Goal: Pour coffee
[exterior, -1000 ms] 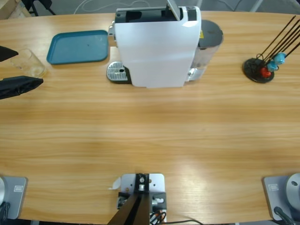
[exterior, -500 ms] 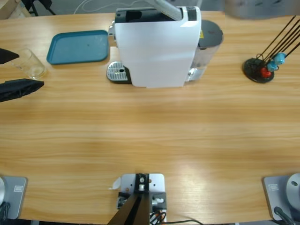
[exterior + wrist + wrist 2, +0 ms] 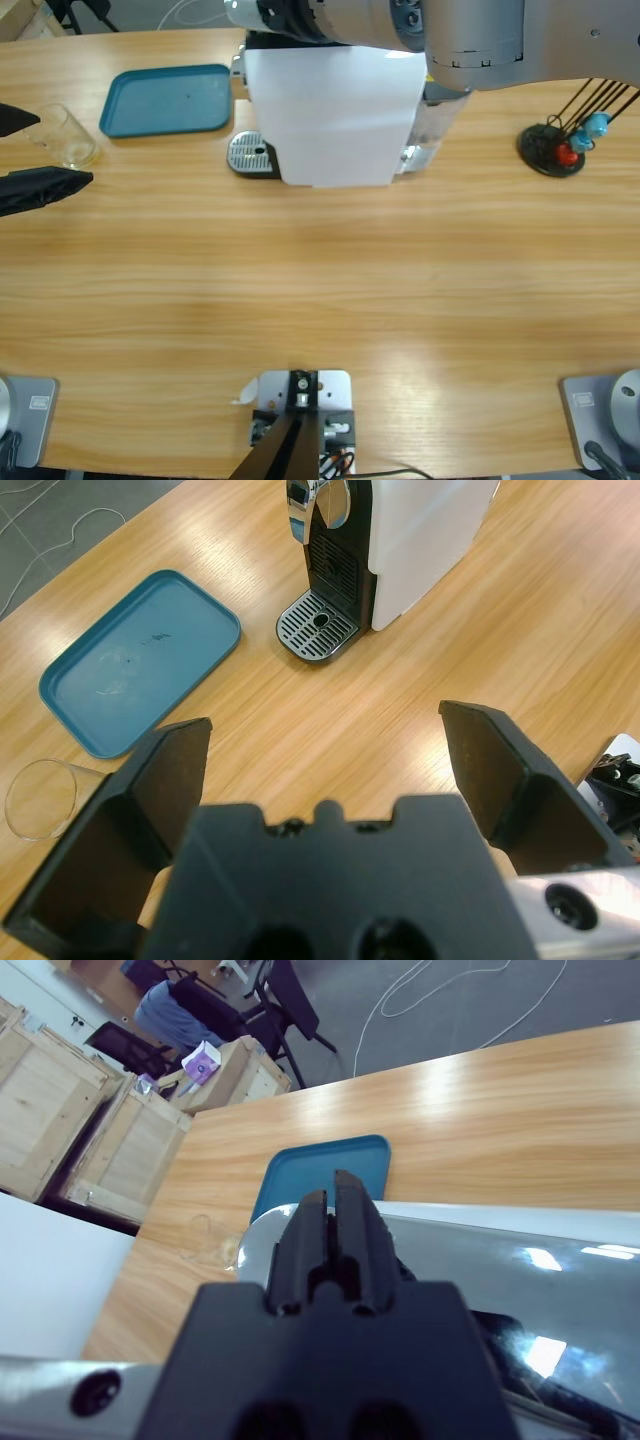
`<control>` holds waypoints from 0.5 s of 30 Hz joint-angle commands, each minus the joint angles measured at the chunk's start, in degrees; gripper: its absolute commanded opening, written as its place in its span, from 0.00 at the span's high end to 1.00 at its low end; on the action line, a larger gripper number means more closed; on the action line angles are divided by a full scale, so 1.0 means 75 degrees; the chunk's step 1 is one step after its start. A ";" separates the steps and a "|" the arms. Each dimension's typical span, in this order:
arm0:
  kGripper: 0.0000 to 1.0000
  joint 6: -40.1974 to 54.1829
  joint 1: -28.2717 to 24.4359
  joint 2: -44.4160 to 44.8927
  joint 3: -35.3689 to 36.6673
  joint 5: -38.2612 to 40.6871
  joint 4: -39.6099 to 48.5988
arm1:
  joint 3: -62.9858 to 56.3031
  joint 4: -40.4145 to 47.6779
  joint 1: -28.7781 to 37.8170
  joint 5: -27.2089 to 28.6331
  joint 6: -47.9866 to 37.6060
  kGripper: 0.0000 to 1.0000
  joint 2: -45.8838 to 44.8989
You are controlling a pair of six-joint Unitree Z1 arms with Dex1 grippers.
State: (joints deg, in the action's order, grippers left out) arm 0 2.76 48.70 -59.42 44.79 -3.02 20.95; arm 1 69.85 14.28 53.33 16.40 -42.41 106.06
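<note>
Glass (image 3: 65, 137) sits near table edge beside open left tool (image 3: 30, 150).

Bright, even light from above in all 3 views. Soft white glare on the tabletop (image 3: 330, 340) near the bottom middle, more shine in the right wrist view. The white machine (image 3: 330, 115) looks washed out, w/ a thin shadow under it. The big silver arm (image 3: 470, 35) up top is sharp. The left gripper (image 3: 320, 770) is dark & fuzzy up close.
</note>
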 commanded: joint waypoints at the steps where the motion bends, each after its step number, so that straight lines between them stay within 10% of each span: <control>1: 0.00 -0.0110 -0.0047 0.0258 -0.0247 -0.0115 0.0043 | -0.1040 -0.0643 0.0238 -0.0406 -0.0298 1.00 0.1656; 13: 0.00 -0.0134 -0.0047 0.0471 -0.0212 -0.0124 0.0043 | -0.1324 -0.0467 0.0209 -0.0349 0.1073 1.00 0.0484; 14: 0.00 -0.0134 -0.0069 0.0499 -0.0207 -0.0136 0.0043 | -0.1270 -0.0457 0.0209 -0.0532 0.1741 0.71 0.0097; 15: 0.00 -0.0134 -0.0099 0.0504 -0.0216 -0.0211 0.0045 | -0.1176 -0.0528 0.0212 -0.0734 0.2240 0.10 -0.0316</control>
State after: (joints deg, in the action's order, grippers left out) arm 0 2.16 48.68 -58.24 44.77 -3.03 20.95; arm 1 68.90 13.19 54.39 14.70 -42.78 106.47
